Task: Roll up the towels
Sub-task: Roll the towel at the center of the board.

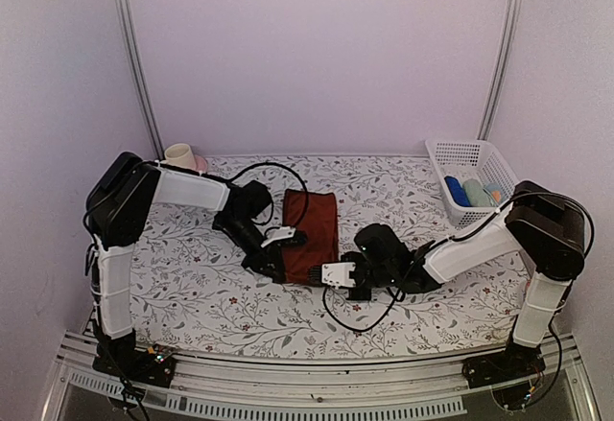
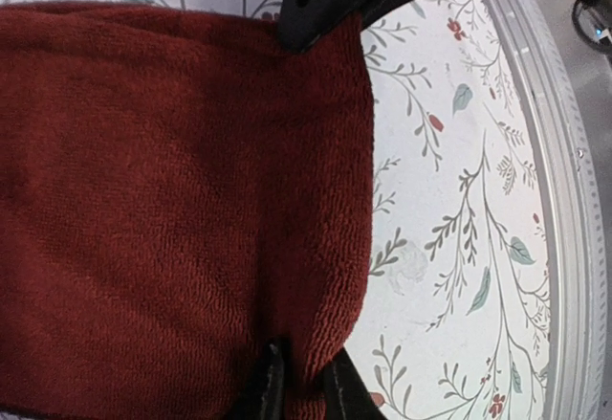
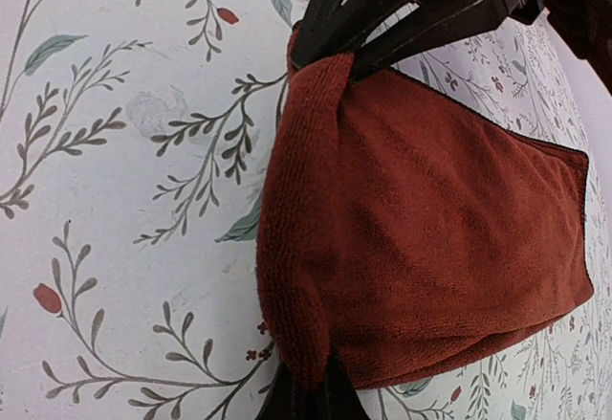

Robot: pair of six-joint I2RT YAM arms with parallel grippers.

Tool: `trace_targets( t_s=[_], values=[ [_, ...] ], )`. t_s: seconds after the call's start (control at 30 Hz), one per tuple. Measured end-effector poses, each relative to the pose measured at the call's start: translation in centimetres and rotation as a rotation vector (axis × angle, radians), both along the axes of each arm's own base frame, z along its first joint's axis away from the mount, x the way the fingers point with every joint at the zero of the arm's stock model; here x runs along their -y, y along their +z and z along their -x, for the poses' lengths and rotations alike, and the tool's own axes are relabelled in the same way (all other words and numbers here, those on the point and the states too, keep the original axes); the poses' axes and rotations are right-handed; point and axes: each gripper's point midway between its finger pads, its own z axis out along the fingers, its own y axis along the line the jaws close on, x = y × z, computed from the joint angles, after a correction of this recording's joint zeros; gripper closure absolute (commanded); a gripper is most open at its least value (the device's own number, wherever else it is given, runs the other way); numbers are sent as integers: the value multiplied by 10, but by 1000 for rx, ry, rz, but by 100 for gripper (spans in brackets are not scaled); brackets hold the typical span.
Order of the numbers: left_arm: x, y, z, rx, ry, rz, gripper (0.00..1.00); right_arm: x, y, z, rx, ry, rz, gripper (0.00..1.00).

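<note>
A dark maroon towel (image 1: 315,224) lies flat on the floral table covering (image 1: 192,287), long side running away from me. My left gripper (image 1: 284,269) is opening at its near left corner. In the left wrist view the cloth (image 2: 172,200) is between the two black fingers (image 2: 273,386). My right gripper (image 1: 323,275) is shut on the near right corner. In the right wrist view that corner (image 3: 306,343) bunches into a fold at my right gripper (image 3: 308,399). The towel's (image 3: 440,238) near edge is lifted a little between the two grippers.
A white basket (image 1: 480,157) at the back right holds blue and teal soft items (image 1: 467,193). A cream cup (image 1: 179,155) stands at the back left corner. Black cables loop behind the left wrist and in front of the right wrist. The metal rail (image 2: 564,229) borders the near edge.
</note>
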Motion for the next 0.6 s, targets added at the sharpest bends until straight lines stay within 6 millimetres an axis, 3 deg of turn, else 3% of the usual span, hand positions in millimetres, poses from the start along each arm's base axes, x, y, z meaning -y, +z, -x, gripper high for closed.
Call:
trace_targets(
  t_s=[0.17, 0.3, 0.4, 0.6],
  values=[
    [-6, 9, 5, 23, 4, -2, 28, 0, 1, 10, -86, -3, 2, 98],
    [-15, 21, 12, 85, 16, 6, 11, -3, 4, 13, -156, -13, 2, 98],
    [-20, 26, 14, 137, 21, 13, 3, -6, 9, 12, -208, -32, -11, 98],
    [-25, 11, 20, 220, 16, -14, 3, -3, 17, 2, -323, -95, -53, 98]
  ],
)
